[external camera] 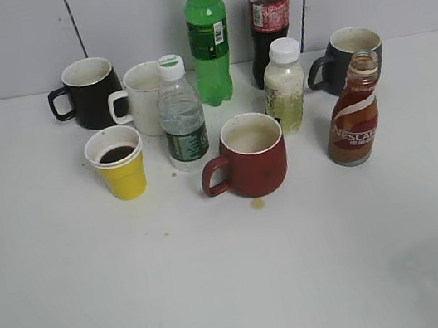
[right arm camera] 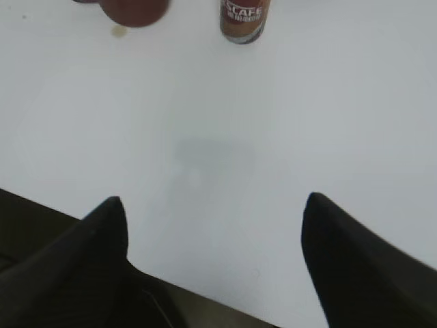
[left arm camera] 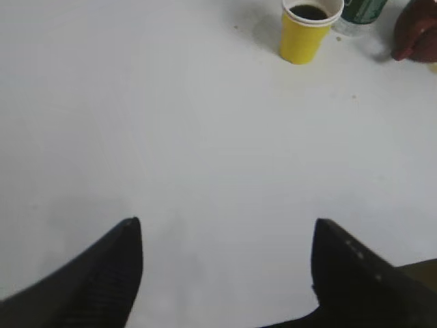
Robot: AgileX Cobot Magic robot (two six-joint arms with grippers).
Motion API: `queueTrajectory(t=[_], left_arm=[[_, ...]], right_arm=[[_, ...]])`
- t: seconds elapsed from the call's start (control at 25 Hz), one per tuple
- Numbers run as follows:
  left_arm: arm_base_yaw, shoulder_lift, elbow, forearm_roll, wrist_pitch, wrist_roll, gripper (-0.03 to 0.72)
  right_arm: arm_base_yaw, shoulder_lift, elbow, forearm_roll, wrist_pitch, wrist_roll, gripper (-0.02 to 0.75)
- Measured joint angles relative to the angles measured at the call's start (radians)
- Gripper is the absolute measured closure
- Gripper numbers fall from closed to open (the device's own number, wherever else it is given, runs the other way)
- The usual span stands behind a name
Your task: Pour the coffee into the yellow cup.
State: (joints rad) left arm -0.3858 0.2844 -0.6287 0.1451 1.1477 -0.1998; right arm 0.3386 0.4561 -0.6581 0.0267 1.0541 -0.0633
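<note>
The yellow cup (external camera: pixel 122 170) stands upright at the left of the group with dark coffee (external camera: pixel 116 154) inside; it also shows in the left wrist view (left arm camera: pixel 305 34). The brown Nescafe bottle (external camera: pixel 354 116) stands upright, uncapped, at the right; its base shows in the right wrist view (right arm camera: pixel 243 20). My left gripper (left arm camera: pixel 225 229) is open and empty over bare table, well short of the cup. My right gripper (right arm camera: pixel 213 205) is open and empty near the table's front edge, well short of the bottle. Neither gripper shows in the exterior view.
A red mug (external camera: pixel 250 157) stands in the middle with a small brown spill (external camera: pixel 257 203) in front of it. Behind stand a water bottle (external camera: pixel 182 118), a white mug (external camera: pixel 141 99), a black mug (external camera: pixel 89 91), a green bottle (external camera: pixel 208 38), a cola bottle (external camera: pixel 269 21), a milky bottle (external camera: pixel 284 86) and a dark mug (external camera: pixel 350 56).
</note>
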Motion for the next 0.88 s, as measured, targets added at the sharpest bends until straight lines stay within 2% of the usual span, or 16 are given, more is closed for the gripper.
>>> queueTrajectory(t=[0.24,0.4,0.72,0.88], left_arm=[[0.0,-0.093,0.084,-0.019,-0.071,0.051,0.104],[0.0,-0.101,0.092,-0.028,-0.089,0.065,0.115],[-0.001,-0.101,0.093,-0.064,-0.092,0.113,0.186],[-0.001,-0.101,0.093,-0.066,-0.092,0.115,0.197]], right_arm=[[0.0,-0.277,0.06,-0.027,0.014,-0.001,0.146],[0.0,-0.384,0.11,-0.027,0.016,-0.002,0.146],[0.0,-0.398,0.146,-0.008,-0.006,-0.002,0.146],[0.0,-0.398,0.146,-0.007,-0.01,-0.001,0.146]])
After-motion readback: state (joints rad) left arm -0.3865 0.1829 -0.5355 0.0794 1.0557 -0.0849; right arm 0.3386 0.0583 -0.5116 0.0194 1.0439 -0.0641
